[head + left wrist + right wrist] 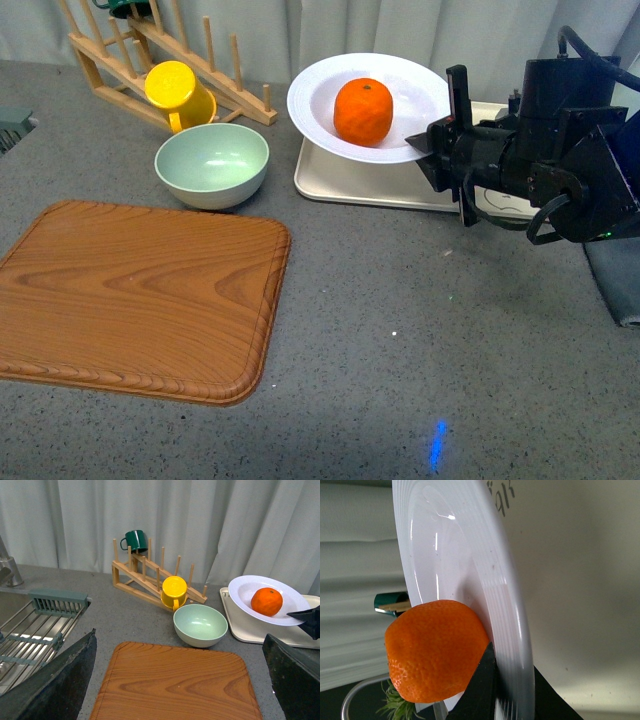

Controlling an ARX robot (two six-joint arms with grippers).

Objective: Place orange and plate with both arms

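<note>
The orange (363, 110) lies in the white plate (320, 85), which is held tilted above the cream tray. My right gripper (436, 143) is shut on the plate's right rim. In the right wrist view the plate's ridged rim (512, 630) runs between my black fingers (482, 685), with the orange (432, 650) close to one finger. In the left wrist view the plate (245, 592) and orange (266, 601) show at the far right. My left gripper (182, 680) is open and empty, high over the wooden board; it is out of the front view.
A wooden cutting board (130, 300) lies at front left. A pale green bowl (212, 165) sits behind it. A yellow mug (178, 92) leans on a wooden rack (150, 55). A cream tray (360, 185) lies under the plate. A sink rack (35, 630) shows left.
</note>
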